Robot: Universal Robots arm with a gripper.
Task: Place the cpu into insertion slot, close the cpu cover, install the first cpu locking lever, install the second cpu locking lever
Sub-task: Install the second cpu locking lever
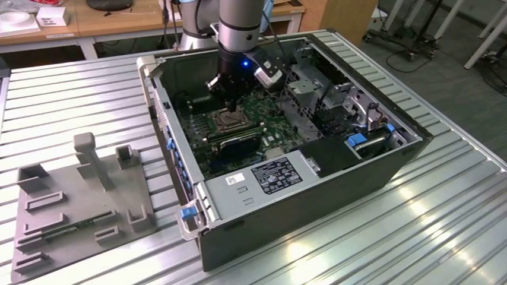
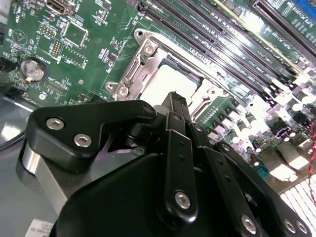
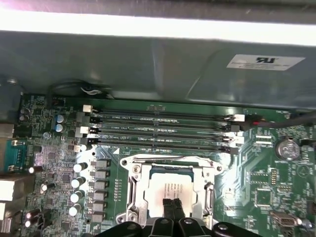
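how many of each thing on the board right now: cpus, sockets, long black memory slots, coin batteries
cpu: 1, sitting in the socket
insertion slot: 1
long black memory slots: 8, four on each side of the socket
coin battery: 1
pincer: 1, fingertips together over the cpu
total: 12

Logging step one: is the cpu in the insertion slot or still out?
In. The pale cpu lies flat inside the silvery-rimmed insertion slot in both wrist views, with the pincer tips right over it.
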